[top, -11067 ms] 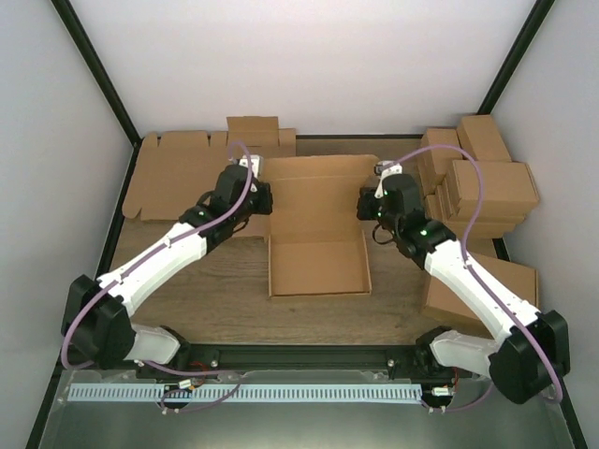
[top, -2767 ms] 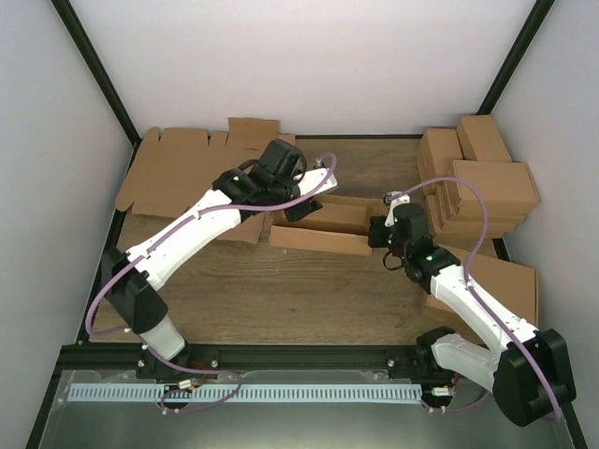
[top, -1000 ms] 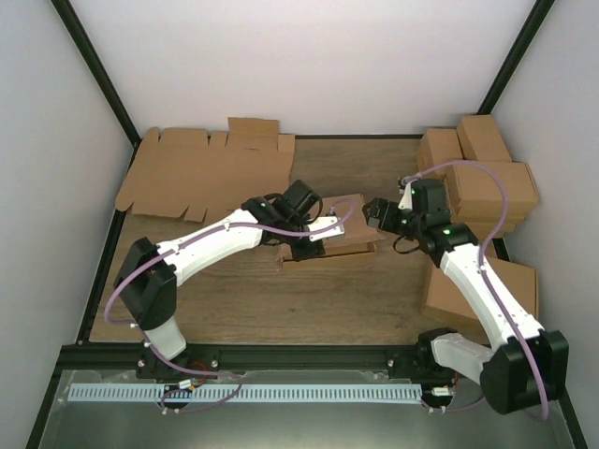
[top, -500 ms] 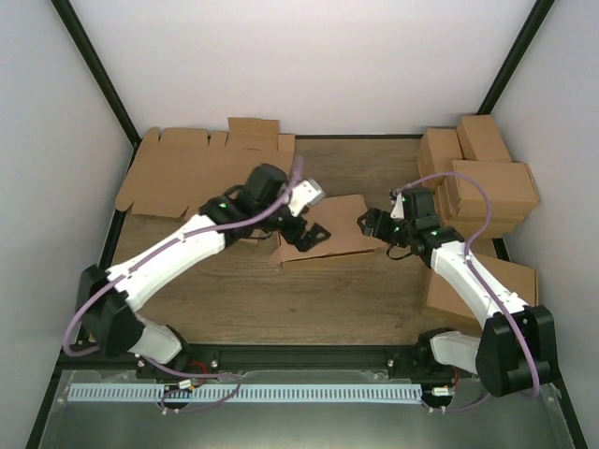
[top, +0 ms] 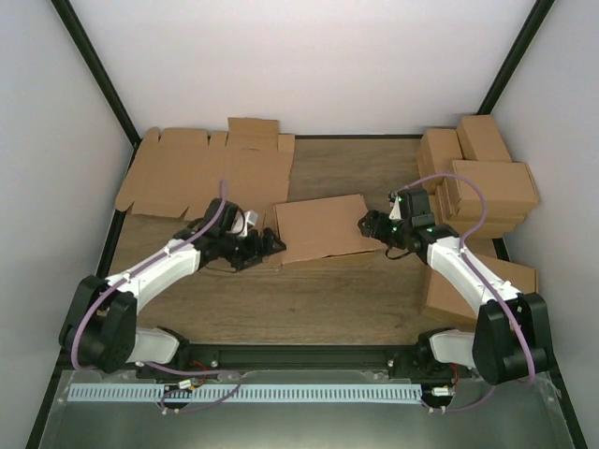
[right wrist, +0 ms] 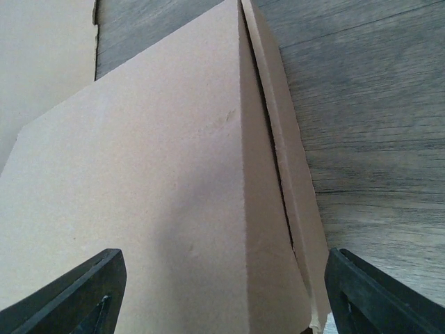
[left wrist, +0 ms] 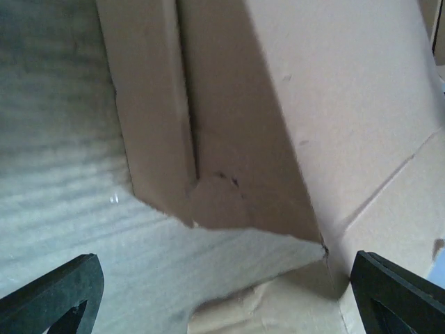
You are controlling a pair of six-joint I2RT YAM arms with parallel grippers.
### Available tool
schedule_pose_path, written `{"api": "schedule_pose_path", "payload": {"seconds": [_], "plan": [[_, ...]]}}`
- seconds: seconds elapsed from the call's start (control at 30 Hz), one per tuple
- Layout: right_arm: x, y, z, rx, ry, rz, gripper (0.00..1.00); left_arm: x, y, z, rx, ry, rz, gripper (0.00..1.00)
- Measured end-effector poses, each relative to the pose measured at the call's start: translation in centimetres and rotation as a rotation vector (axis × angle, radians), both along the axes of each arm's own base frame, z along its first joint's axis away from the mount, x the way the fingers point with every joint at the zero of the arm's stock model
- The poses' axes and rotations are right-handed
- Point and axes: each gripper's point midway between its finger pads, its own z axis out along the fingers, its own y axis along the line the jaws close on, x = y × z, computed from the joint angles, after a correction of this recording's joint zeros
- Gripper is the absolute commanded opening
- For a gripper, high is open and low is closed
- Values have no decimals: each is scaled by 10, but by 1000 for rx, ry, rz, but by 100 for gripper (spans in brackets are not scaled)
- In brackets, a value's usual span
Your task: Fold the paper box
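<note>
From above, the closed paper box (top: 323, 227) lies flat on the desk (top: 374, 290), with the left tool (top: 269, 245) spread empty beside its left edge.

Left wrist: it looks like light, stiff cardboard, with a corner that would crush easily.

Right wrist: the right tool (right wrist: 224, 263) gapes empty at the side flap. I'd pinch the edges.

White walls (top: 309, 65), wooden table (top: 328, 299), black frame (top: 96, 65)

The plain brown corrugated cardboard paper box (top: 318, 227) looks matt and faintly fibrous, and its cut edges near my left pincer (top: 271, 245) are rough and frayed. The grey-brown wood-grain desk (top: 309, 290) has a dull, streaked finish. My fingers (left wrist: 59, 289) are matt black plastic. My white arm shells (top: 154, 267) are smooth plastic with a slight sheen.
</note>
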Motion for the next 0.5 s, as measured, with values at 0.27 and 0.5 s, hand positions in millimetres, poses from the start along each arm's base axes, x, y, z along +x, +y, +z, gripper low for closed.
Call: {"api": "schedule_pose_path", "payload": {"seconds": [0.27,0.5], "plan": [[1,1,-2,6,5,2,79,-5,-18,9,-195,68,42,83],[2,2,0,11,-3,5,79,6,-25,20,-251,34,51,78]]}}
